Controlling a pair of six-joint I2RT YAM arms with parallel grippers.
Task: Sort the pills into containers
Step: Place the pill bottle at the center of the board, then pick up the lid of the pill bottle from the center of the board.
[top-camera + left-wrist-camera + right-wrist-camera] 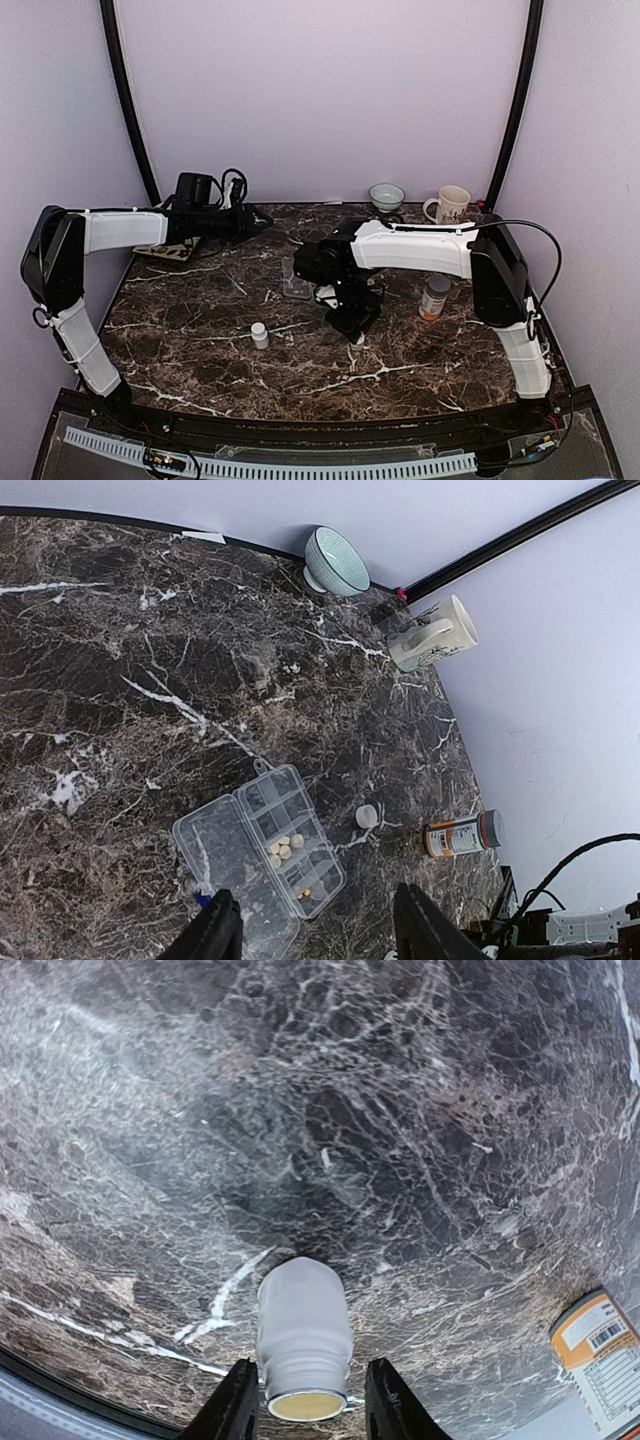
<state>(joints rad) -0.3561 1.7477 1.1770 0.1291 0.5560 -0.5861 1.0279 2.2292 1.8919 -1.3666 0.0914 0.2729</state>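
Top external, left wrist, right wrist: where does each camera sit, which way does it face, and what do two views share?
Top external: above and behind the bases, facing down on the table; left arm and right arm show.
Left wrist: high at the far left, facing down across the table at the open pill box; left claw at the bottom edge.
Right wrist: low over the table, facing down; right claw flanks a small white bottle.
Shared: all three views show the orange bottle.
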